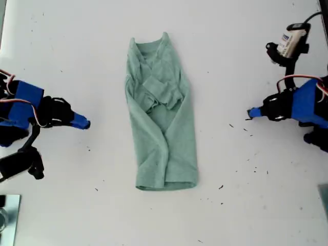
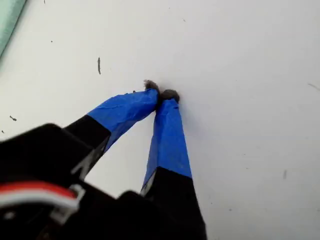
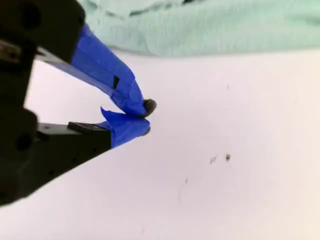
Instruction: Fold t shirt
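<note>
One t shirt (image 1: 163,118) is seen, folded into a narrow strip at the middle of the white table (image 1: 241,46); its sleeves appear tucked inward, though the folds hide them. Two grippers are counted. My first gripper (image 2: 161,95) and my second gripper (image 3: 146,118) are both closed on nothing, clear of the cloth.

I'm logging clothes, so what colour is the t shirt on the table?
Pale sage green, plain: the t shirt shows best in the exterior view.

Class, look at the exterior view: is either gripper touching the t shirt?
No. The t shirt lies alone mid-table, with bare white table between it and each blue-taped gripper at the view's sides.
</note>
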Available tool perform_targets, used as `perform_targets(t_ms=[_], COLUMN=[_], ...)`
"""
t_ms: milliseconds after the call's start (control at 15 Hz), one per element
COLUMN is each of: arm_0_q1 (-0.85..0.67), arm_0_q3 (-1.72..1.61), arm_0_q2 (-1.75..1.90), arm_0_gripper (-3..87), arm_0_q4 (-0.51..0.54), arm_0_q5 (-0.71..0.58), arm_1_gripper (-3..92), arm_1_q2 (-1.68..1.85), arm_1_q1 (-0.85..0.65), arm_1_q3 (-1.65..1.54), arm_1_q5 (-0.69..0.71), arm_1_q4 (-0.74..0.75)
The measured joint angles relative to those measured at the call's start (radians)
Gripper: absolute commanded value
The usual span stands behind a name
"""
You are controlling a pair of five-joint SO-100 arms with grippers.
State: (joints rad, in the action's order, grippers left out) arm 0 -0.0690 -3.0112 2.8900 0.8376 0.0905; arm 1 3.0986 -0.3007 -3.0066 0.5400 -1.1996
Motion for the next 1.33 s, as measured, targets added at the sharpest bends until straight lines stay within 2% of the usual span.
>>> perform_targets(t_ms=[133, 267, 333, 400, 533, 667, 800, 933, 1133, 1333], arm_0_q1=[-0.011, -0.029, -0.025, 0.011, 0.115, 0.181, 0.232, 0.261, 0.268, 0.278], arm_0_q3=[-0.095, -0.041, 0.094, 0.285, 0.759, 1.221, 1.534, 1.660, 1.684, 1.695], arm_0_q2=[0.025, -0.020, -0.126, -0.278, -0.598, -0.910, -1.135, -1.270, -1.404, -1.545], arm_0_gripper=[-0.2, -0.2, 3.4, 20.0, 24.9, 25.3, 25.8, 26.7, 27.5, 28.6], arm_0_q4=[-0.015, 0.005, 0.074, 0.175, 0.347, 0.442, 0.479, 0.485, 0.483, 0.440], arm_0_q5=[0.018, 0.023, 0.034, 0.055, 0.054, 0.008, -0.034, -0.041, -0.041, -0.038], arm_1_gripper=[2.2, 2.2, 4.6, 12.9, 25.1, 30.8, 32.6, 31.9, 31.9, 31.9], arm_1_q2=[0.005, 0.005, -0.015, -0.101, -0.367, -0.761, -1.123, -1.321, -1.454, -1.638], arm_1_q1=[0.000, 0.012, 0.046, 0.094, 0.207, 0.337, 0.426, 0.477, 0.505, 0.517], arm_1_q3=[0.000, 0.006, 0.032, 0.137, 0.578, 1.103, 1.565, 1.792, 1.812, 1.812], arm_1_q5=[0.000, -0.025, -0.058, -0.095, -0.150, -0.195, -0.249, -0.288, -0.328, -0.347], arm_1_q4=[-0.002, -0.003, -0.029, -0.091, -0.201, -0.333, -0.460, -0.482, -0.445, -0.344])
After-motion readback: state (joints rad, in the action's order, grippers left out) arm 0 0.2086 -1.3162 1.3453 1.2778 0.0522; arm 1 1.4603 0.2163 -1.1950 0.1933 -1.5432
